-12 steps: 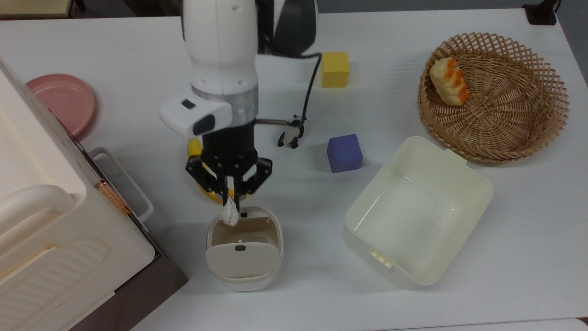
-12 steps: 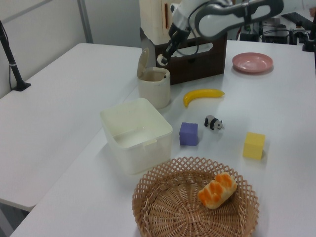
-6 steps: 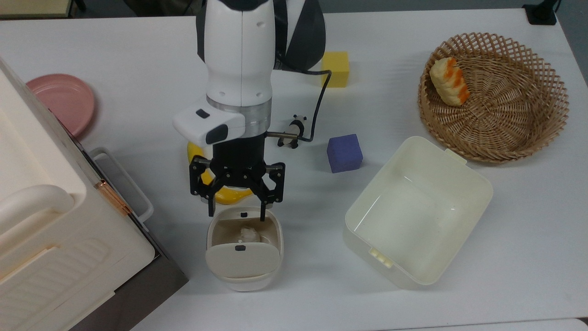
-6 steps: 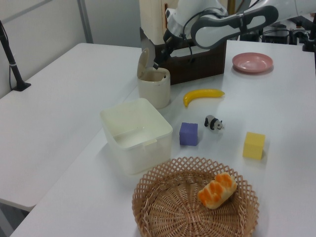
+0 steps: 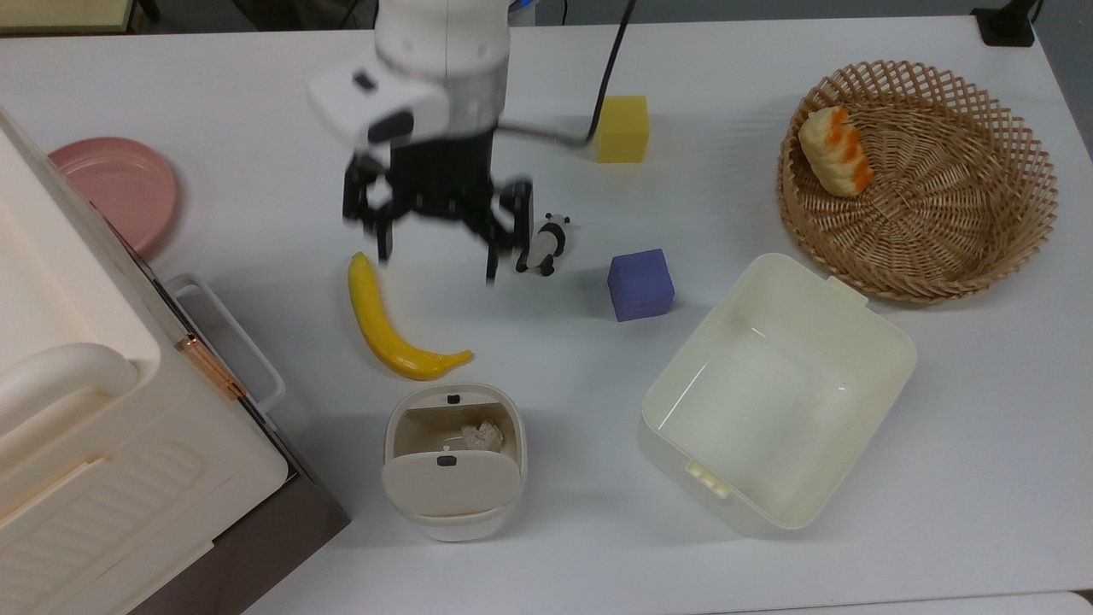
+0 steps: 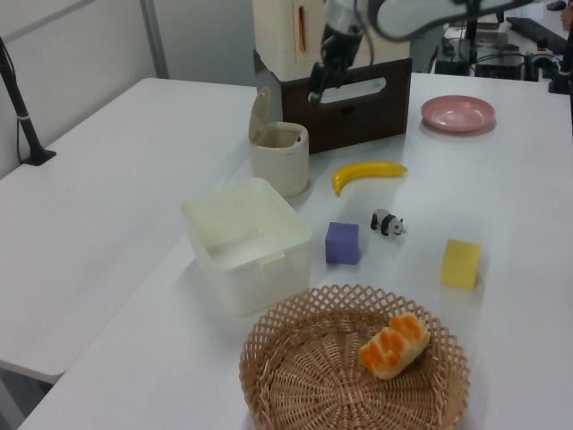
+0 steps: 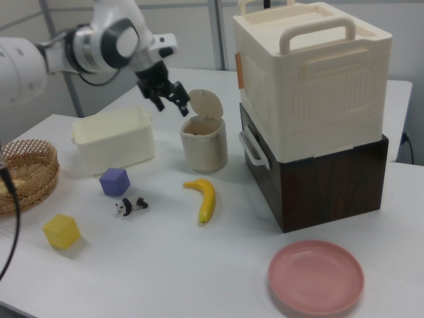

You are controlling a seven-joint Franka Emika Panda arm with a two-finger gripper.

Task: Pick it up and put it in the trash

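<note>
The crumpled off-white paper ball [image 5: 482,436] lies inside the trash [image 5: 453,461], a small cream rounded bin [image 6: 279,158] [image 7: 204,142] whose flap lid stands up. My gripper [image 5: 434,259] is open and empty. In the top view it hangs high, well away from the bin, over the table between the banana and the toy panda. The left view has my gripper [image 6: 319,87] above and to the right of the bin. In the right view my gripper [image 7: 170,103] hangs just left of the raised lid.
A banana [image 5: 386,329], a toy panda [image 5: 543,245], a purple cube [image 5: 640,284] and a yellow cube [image 5: 622,128] lie on the white table. A cream rectangular tub [image 5: 773,391], a wicker basket [image 5: 918,175] with bread, a pink plate [image 5: 121,188] and a large cream box [image 5: 94,410] stand around.
The gripper held the paper ball over the bin, opened and let it drop inside. It has since risen and drawn back from the bin, uncovering the banana.
</note>
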